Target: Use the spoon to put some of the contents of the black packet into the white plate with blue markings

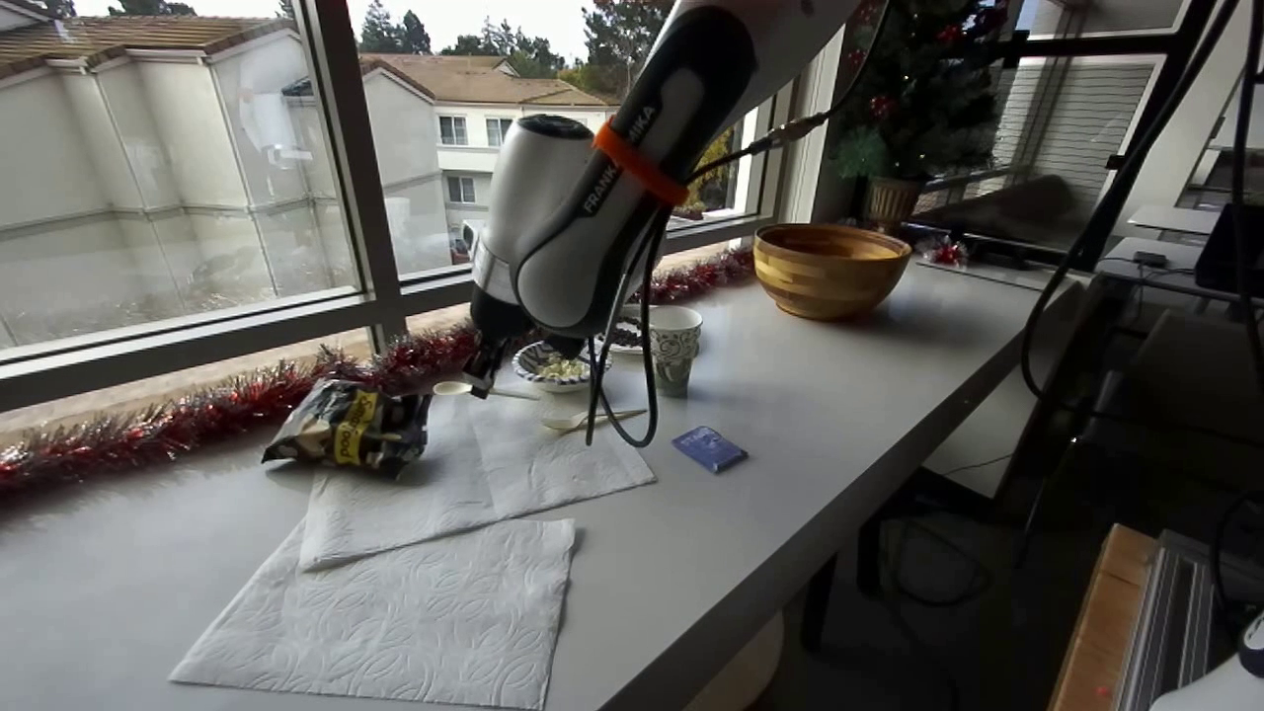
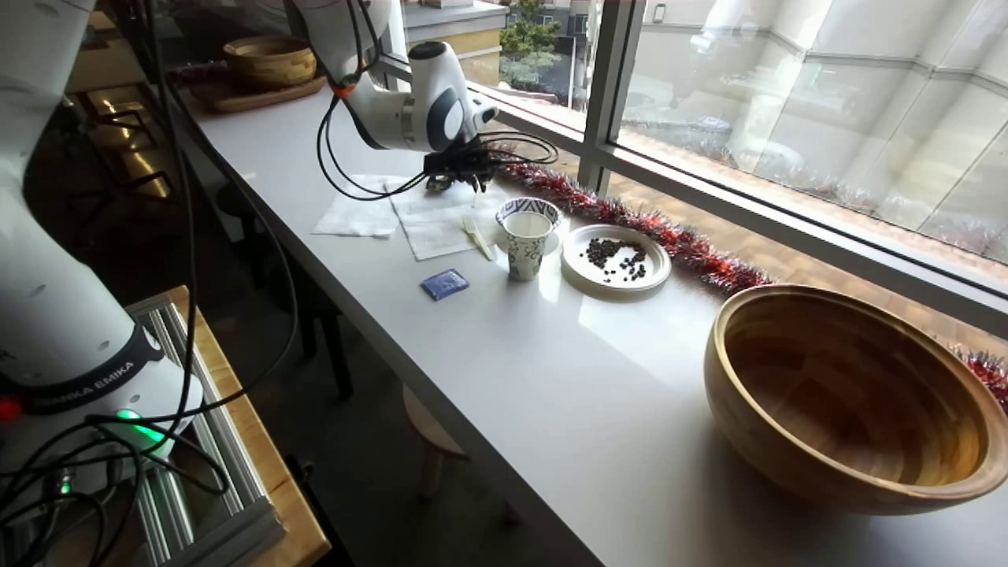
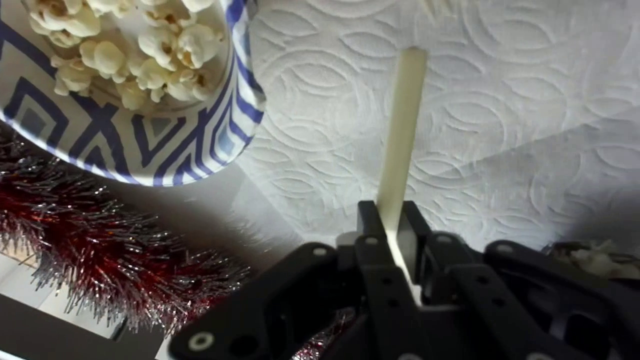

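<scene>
My gripper [image 3: 392, 210] is shut on the pale spoon [image 3: 402, 125], with its handle between the fingertips. The spoon's bowl is hidden in the wrist view; in an exterior view the spoon [image 1: 452, 389] points its bowl toward the black packet [image 1: 351, 430]. I cannot tell whether the spoon touches the paper towel. The packet lies on its side; its open mouth with popcorn shows at the wrist view's right edge [image 3: 600, 260]. The white plate with blue markings [image 3: 200, 145] is deep, holds popcorn, and stands beside the spoon handle; it also shows in both exterior views [image 1: 533, 376] [image 2: 529, 206].
Paper towels [image 1: 425, 602] lie under the spoon. A pale fork [image 2: 476, 236], patterned cup [image 2: 525, 256], plate of dark beans [image 2: 579, 276] and blue sachet [image 1: 709, 448] are nearby. Tinsel [image 1: 247, 415] runs along the window. A large wooden bowl [image 2: 850, 394] stands farther along.
</scene>
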You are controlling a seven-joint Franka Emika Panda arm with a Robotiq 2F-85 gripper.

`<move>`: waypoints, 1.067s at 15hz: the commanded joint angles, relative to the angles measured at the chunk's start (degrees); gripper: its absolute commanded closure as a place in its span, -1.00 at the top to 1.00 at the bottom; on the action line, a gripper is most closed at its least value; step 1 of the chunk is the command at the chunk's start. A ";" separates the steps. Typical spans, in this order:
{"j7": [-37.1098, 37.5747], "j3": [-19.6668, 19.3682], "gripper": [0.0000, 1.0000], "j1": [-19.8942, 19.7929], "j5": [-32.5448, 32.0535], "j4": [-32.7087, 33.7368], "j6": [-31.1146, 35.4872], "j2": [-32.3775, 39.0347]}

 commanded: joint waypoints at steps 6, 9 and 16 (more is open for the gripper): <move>-13.18 3.19 -0.93 -3.67 3.81 -0.05 0.74 2.36; -16.08 3.43 -0.23 -4.02 3.19 -1.29 0.25 1.21; -6.19 -4.17 0.62 5.00 4.79 -14.07 -17.33 -18.08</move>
